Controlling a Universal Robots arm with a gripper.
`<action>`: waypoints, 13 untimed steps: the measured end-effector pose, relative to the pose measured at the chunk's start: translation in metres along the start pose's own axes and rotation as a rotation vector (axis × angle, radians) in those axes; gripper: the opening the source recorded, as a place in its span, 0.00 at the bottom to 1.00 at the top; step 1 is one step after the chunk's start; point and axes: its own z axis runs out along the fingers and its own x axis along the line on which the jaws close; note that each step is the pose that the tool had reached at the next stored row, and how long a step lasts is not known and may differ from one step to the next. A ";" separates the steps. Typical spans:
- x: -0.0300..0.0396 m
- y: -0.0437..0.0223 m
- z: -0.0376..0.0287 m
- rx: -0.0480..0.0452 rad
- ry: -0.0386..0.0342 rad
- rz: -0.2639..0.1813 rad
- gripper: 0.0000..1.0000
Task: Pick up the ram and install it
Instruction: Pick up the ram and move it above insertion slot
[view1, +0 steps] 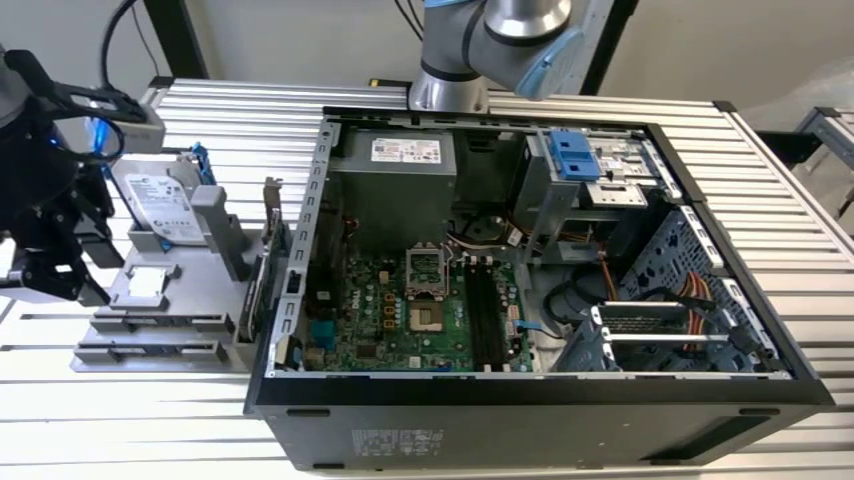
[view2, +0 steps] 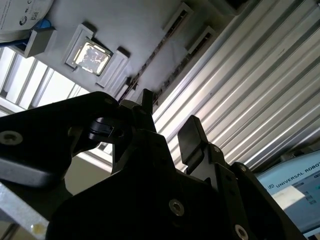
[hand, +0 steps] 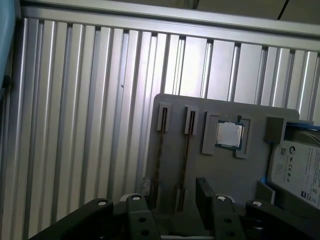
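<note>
**Ram waits in its holder as the robot's jaws hang open above it.** A grey parts holder (view1: 220, 230) sits on the ribbed aluminium surface (view1: 240, 110) at the exterior view's left. It carries a silver hard drive (view1: 160, 205) leaning in a cradle and a square processor chip (view1: 150, 285) lying flat in front of it.

Just beside the holder, an open computer case (view1: 534, 420) lies on its side, and its metal side wall stands between the holder and the green motherboard (view1: 400, 320). On that board run the long black slots (view1: 483, 315), with a grey power supply (view1: 394, 165) behind them. A blue drive bracket (view1: 574, 155) is fixed farther toward the exterior view's right. The arm's base (view1: 454, 85) stands behind the case.

The black jaws hang over the holder at the exterior view's far left, spread wide and gripping nothing. In the first wrist view the fingers (hand: 204, 192) frame the near ends of the holder's two narrow grooves.

The ram (hand: 188, 155) stands on edge in one of those grooves, well apart from the motherboard. A second stick (hand: 160, 155) lies parallel just beside it. Each shows as a thin dark line, seen edge-on, so its colour and chips cannot be told.
</note>
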 end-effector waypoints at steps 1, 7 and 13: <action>0.0000 0.0000 0.0006 0.0000 0.0004 0.000 1.00; 0.0000 0.0000 0.0040 -0.0004 0.0035 0.000 1.00; 0.0000 -0.0001 0.0073 -0.0007 0.0068 0.000 1.00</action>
